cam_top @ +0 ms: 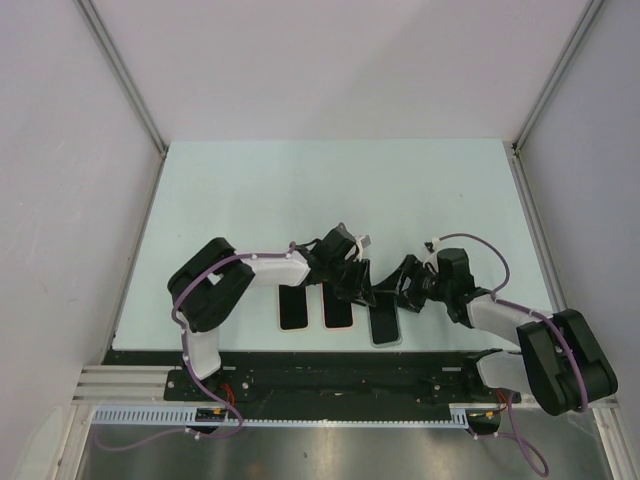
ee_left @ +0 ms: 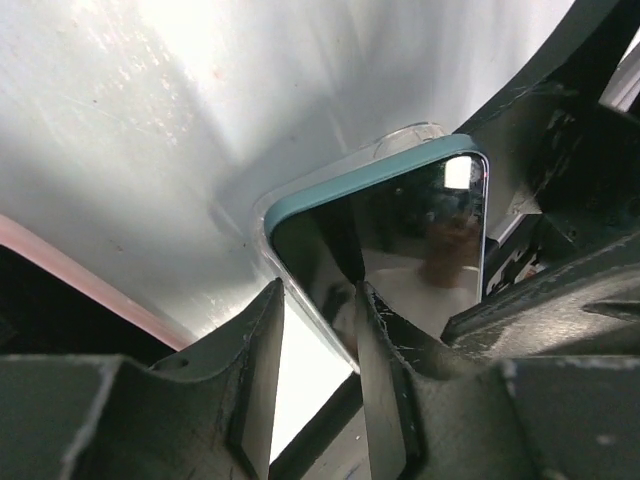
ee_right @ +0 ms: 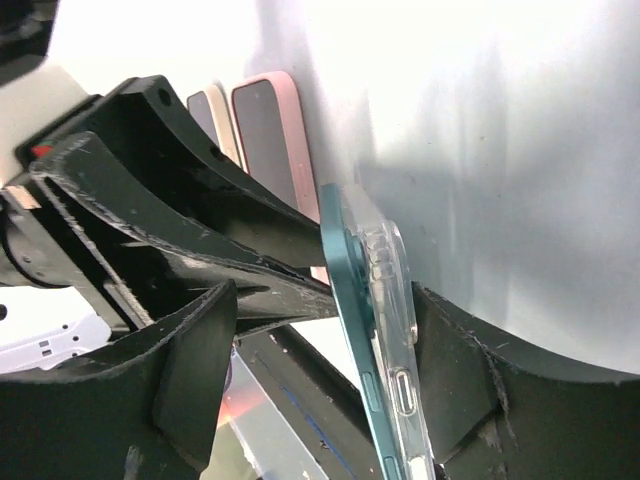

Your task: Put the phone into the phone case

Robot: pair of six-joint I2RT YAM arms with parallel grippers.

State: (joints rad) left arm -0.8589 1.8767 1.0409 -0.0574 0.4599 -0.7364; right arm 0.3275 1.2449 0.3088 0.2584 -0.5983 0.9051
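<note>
My left tool [ee_left: 320, 300] is part open at the edge of the teal slab phone [ee_right: 345, 300]. My right tool [ee_right: 325, 300] is released, straddling phone and clear plastic case [ee_right: 395, 290] pressed together, near middle of the pale table [cam_top: 300, 190].

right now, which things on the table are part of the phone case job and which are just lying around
in the job: teal phone, clear case, left hand, right hand
just lying about: pink phone, cream phone
</note>
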